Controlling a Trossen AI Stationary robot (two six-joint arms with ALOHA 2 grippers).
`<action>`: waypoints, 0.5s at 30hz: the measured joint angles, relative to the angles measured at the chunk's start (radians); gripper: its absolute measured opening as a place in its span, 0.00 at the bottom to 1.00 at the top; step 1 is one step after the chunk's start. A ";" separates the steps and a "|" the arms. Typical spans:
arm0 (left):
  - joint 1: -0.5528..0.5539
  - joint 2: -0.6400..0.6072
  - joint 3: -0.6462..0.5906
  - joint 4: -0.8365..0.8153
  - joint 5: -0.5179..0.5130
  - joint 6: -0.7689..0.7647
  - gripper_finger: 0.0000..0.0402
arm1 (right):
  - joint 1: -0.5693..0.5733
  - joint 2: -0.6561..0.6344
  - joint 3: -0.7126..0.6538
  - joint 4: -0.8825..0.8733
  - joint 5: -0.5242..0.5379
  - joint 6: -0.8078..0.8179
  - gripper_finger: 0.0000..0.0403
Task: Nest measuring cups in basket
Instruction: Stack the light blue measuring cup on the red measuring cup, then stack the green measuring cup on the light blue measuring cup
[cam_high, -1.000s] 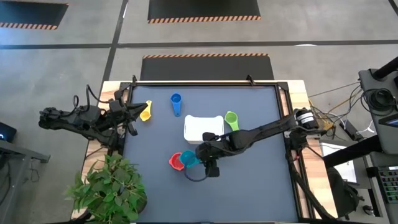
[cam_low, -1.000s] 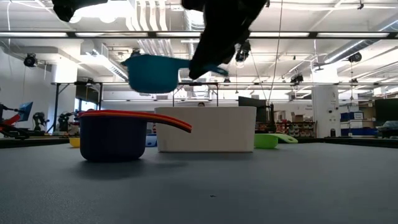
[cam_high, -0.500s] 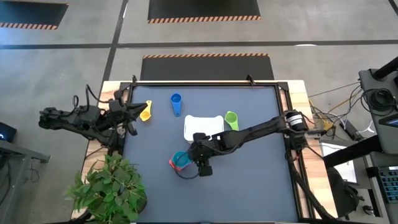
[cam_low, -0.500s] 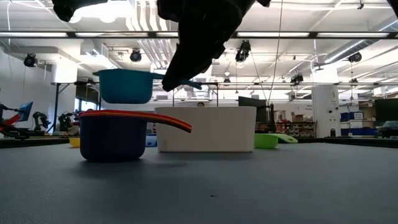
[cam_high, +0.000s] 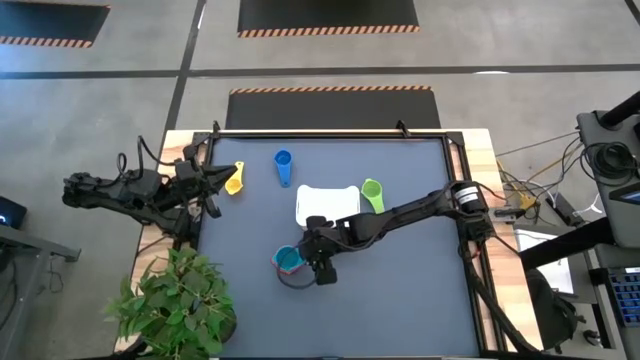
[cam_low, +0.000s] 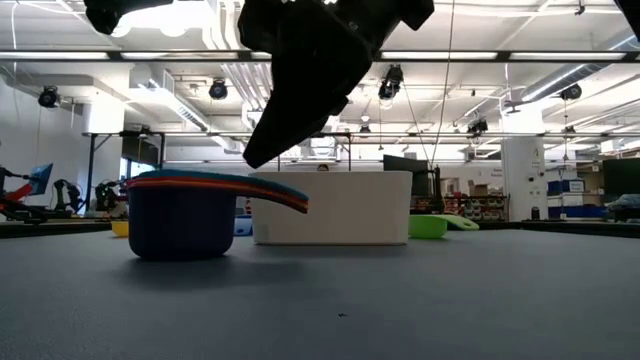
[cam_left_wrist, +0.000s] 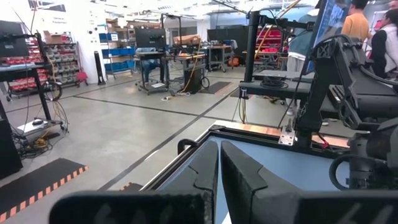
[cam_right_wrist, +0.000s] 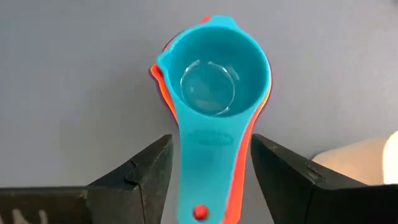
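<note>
The teal cup sits nested in an orange-red cup, which sits in a dark purple cup. This stack stands on the table in front of the white basket. My right gripper hovers over the stack, open, with a finger on either side of the teal handle and narrow gaps showing. The yellow cup, blue cup and green cup lie on the table apart from it. My left gripper waits, shut, at the table's left edge near the yellow cup.
A potted plant stands at the table's near-left corner. The basket is just behind and to the right of the stack. Bare mat lies on the near-right side of the table.
My right gripper has moved toward the table's left edge and down, carrying the teal cup. The cup hung above the stack a second ago and now sits inside the orange-red cup, its rim level with the others.
</note>
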 joint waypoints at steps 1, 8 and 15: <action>0.000 0.000 0.000 0.000 0.000 0.002 0.00 | 0.000 0.000 0.000 0.002 0.000 -0.001 0.51; 0.000 0.000 0.000 0.000 0.000 0.005 0.00 | -0.006 0.000 0.006 -0.010 0.000 -0.012 0.53; 0.000 0.000 0.000 0.000 0.000 0.005 0.00 | -0.006 -0.027 0.060 -0.096 0.008 -0.035 0.53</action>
